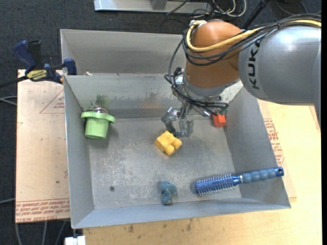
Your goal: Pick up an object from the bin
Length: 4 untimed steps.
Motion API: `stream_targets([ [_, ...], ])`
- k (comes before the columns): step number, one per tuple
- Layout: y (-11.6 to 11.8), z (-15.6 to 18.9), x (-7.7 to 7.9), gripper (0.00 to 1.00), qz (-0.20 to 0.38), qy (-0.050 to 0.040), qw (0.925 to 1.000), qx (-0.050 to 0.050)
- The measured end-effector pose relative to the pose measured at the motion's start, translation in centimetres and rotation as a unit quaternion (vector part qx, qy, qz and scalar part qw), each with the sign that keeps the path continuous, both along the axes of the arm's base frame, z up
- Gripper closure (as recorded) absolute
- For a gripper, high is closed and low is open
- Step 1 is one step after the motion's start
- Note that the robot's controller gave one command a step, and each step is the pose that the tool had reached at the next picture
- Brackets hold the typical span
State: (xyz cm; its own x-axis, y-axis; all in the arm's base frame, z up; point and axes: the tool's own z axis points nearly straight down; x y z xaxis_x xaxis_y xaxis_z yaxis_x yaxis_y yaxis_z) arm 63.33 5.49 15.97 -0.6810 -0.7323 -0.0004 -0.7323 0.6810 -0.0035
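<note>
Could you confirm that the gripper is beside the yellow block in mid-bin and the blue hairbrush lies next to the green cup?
Not quite: the camera view shows the blue hairbrush lying at the lower right of the bin, far from the green cup on the left. The gripper is indeed beside the yellow block in mid-bin.

A dark, speckled floor (36, 14) is seen along the far and left sides. At the far side a pale grey metal stand foot (127, 4) is laid on it, with dark and pale cables (223, 1) bundled to its right.
</note>
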Motion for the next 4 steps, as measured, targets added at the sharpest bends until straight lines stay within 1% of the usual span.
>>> stream_targets([
  [1,0.6,0.1,-0.1,0.0,0.003,0.0001,1.0,0.002],
  [2,0.2,-9.3,0.9,0.0,0.041,0.0038,0.9991,0.002],
  [3,0.2,-8.8,1.1,1.0,0.041,0.0,0.9992,0.003],
  [4,4.2,13.0,0.1,1.0,0.127,-0.005,0.9919,0.002],
])
